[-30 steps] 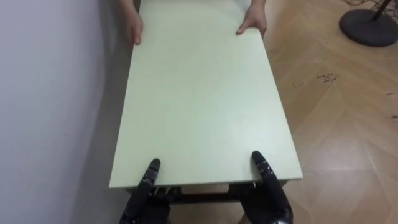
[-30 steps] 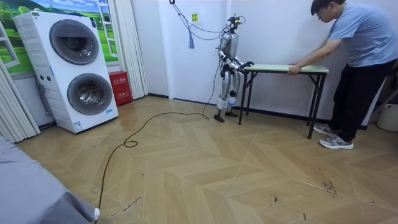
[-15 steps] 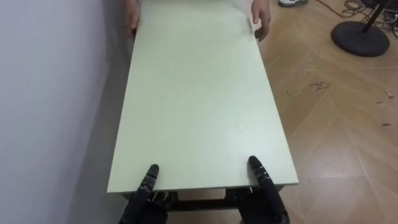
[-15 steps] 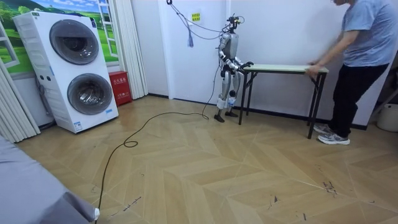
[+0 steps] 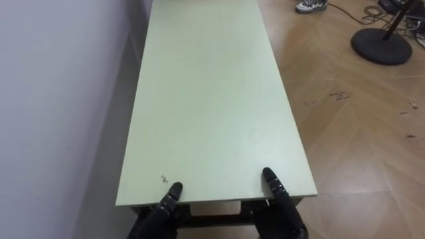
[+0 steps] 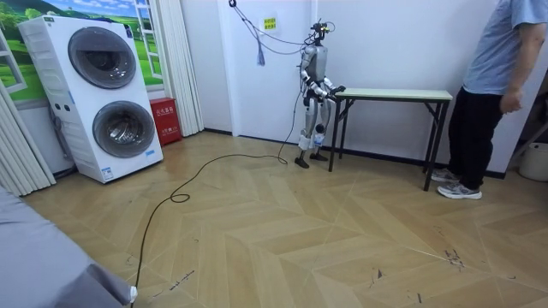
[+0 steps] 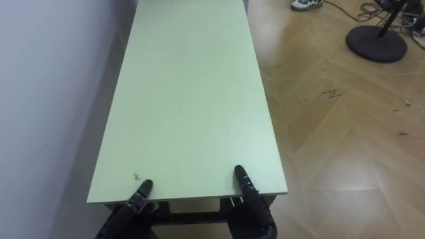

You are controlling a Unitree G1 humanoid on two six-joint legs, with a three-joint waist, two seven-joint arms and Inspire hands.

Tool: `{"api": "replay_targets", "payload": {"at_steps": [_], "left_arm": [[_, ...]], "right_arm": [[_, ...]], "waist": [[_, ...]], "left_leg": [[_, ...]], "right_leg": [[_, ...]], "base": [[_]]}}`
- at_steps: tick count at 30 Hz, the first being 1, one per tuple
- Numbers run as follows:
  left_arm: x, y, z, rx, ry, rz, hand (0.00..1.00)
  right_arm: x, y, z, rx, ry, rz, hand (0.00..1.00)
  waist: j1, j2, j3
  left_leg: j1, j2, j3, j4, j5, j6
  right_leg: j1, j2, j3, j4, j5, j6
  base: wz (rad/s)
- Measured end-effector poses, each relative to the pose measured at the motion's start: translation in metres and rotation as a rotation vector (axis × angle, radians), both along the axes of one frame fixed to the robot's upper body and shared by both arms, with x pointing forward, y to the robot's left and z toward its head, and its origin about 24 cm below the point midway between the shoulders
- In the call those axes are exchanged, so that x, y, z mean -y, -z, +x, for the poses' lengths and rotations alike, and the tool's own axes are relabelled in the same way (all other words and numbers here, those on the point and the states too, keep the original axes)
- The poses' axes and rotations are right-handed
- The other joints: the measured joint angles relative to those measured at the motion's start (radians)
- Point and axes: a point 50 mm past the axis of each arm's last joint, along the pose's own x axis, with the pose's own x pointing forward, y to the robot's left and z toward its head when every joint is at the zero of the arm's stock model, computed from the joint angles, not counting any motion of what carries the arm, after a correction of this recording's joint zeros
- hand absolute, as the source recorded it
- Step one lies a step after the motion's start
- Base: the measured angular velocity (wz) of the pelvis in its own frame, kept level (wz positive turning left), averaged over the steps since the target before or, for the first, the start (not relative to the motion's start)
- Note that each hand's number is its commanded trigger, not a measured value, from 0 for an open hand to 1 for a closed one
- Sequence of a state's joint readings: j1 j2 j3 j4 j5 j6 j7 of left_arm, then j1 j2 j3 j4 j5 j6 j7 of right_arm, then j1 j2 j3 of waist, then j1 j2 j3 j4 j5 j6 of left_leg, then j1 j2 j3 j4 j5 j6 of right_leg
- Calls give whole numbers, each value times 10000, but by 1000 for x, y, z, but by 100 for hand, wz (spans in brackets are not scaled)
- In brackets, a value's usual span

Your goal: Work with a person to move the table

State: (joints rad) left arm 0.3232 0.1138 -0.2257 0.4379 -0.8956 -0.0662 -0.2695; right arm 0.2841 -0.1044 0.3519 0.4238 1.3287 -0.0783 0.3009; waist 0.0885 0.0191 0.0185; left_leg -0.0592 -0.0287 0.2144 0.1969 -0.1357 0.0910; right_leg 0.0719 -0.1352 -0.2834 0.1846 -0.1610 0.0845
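A long table with a pale green top [image 5: 206, 99] stands along the white wall; in the room view the table [image 6: 394, 94] rests on its dark legs. I stand at its near end. My left hand [image 5: 170, 198] and right hand [image 5: 275, 188] each lay a thumb on the top at the near edge, with the rest of each hand under the edge. The person [image 6: 497, 85] stands upright at the far end on the room view's right, arms down, hands off the table. One shoe [image 5: 311, 5] of the person shows beyond the far end.
The white wall [image 5: 60, 99] runs close along the table's left side. A round black stand base [image 5: 380, 45] sits on the wood floor to the far right. Stacked washing machines [image 6: 96, 94] and a red box [image 6: 164, 120] stand at the room view's left.
The person has let go of the far end and straightened up. My left thumb has slid back toward the near edge.
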Motion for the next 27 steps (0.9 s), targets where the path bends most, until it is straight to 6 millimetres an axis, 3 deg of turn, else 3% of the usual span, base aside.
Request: {"api": "replay_targets", "payload": {"at_steps": [8,15,27], "left_arm": [[6,0,5,-23,670,307,0],[9,5,-1,-511,1852,1050,0],[8,7,-3,-726,2400,1471,0]], "right_arm": [[-7,-2,-6,697,-2032,-293,0],[-10,-4,-5,915,-2601,-41,0],[-4,-4,-6,1133,-3035,-216,0]], "waist": [[6,-23,-29],[-5,-98,-52],[-47,-84,-50]], "left_leg": [[7,26,20,3,13,-19],[4,26,19,11,11,-17],[0,23,8,13,11,-17]], "right_leg": [[0,12,27,3,-3,2],[5,14,22,5,-2,1],[13,13,-12,3,-3,2]], "base": [[0],[0],[0]]}}
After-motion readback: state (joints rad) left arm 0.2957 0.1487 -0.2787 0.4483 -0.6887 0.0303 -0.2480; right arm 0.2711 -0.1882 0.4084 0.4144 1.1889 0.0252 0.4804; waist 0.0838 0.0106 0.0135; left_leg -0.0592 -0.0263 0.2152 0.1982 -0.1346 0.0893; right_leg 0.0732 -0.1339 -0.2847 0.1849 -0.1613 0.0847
